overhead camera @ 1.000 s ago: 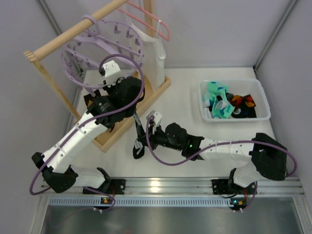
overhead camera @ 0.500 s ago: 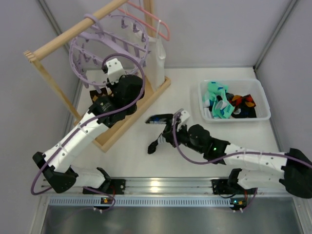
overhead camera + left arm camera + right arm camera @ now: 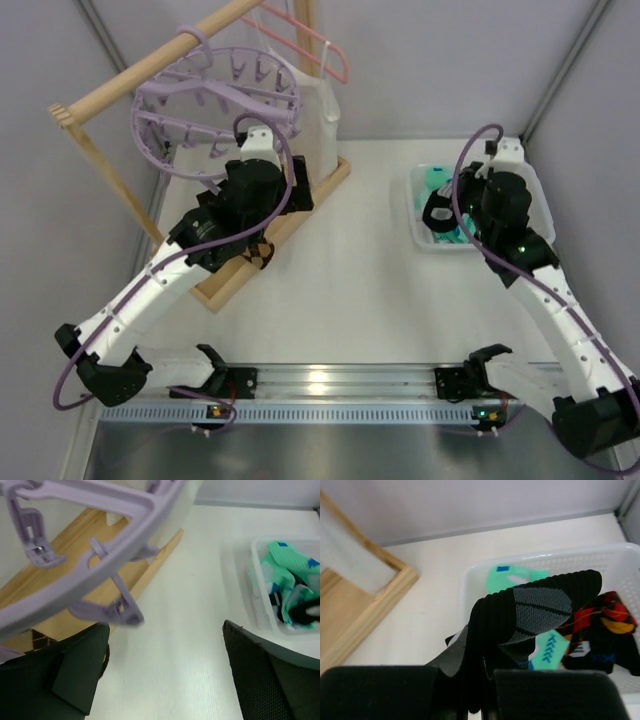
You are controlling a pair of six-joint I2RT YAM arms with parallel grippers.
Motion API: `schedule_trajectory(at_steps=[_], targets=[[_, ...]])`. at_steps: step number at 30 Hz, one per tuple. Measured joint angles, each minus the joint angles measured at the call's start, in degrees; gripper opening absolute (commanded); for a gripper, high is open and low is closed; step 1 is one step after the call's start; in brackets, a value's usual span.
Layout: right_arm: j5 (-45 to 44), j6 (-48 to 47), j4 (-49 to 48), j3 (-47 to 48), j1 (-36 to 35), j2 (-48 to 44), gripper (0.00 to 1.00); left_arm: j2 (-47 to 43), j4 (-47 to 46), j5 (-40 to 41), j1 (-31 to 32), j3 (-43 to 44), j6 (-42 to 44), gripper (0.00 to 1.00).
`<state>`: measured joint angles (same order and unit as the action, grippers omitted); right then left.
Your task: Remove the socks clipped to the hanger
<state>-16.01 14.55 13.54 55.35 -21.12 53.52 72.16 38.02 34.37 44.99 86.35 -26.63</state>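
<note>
The lavender hanger [image 3: 200,85] hangs from the wooden rail, and the clips [image 3: 120,611] that show hold nothing. My left gripper [image 3: 165,680] is just under its ring [image 3: 100,500], open wide with only table between the fingers. A brown checked sock [image 3: 30,639] hangs from the hanger beside the left finger. My right gripper [image 3: 487,690] is shut on a black-and-grey sock [image 3: 535,607], held over the white bin [image 3: 470,575]. The bin holds mint-green socks [image 3: 437,180] and a black sock with orange-red patches [image 3: 605,615]. In the top view the right gripper [image 3: 445,212] is at the bin's left side.
A wooden rail frame [image 3: 130,80] stands at the back left on a slatted base [image 3: 300,205]. A long white cloth [image 3: 320,110] and a thin pink coat hanger [image 3: 310,35] hang from it. Walls close in at the left, back and right.
My right arm swung from the table's middle to above the bin, carrying the black sock. My left gripper opened wide and shifted right under the ring. The hanger swung.
</note>
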Motion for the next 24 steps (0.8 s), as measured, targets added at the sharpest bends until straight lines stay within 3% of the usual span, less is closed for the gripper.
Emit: schedule_trajectory(at_steps=[6, 14, 19, 22, 23, 24], targets=[[2.84, -2.08, 0.79, 7.98, 11.91, 14.29, 0.00, -10.49, -0.09, -9.99, 0.00, -6.78, 2.12, 0.98], [5.57, 2.12, -1.20, 3.50, 23.67, 33.75, 0.00, -23.41, 0.09, -16.06, 0.02, -10.73, 2.91, 0.98], [5.66, 3.30, -1.57, 3.85, 26.71, 41.05, 0.01, -27.85, -0.20, -18.34, 0.02, -11.98, 3.54, 0.98], [5.95, 3.26, -0.72, 6.34, 26.93, 42.12, 0.14, -31.10, -0.09, -15.58, 0.07, -14.12, 4.11, 0.98], [6.16, 3.34, -0.42, 7.30, 26.93, 42.32, 0.36, -32.30, 0.24, -14.14, 0.04, -14.88, 4.26, 0.98], [6.49, 3.76, -0.37, 8.35, 26.93, 42.45, 0.44, -33.29, 0.37, -12.76, 0.07, -15.58, 4.42, 0.98]])
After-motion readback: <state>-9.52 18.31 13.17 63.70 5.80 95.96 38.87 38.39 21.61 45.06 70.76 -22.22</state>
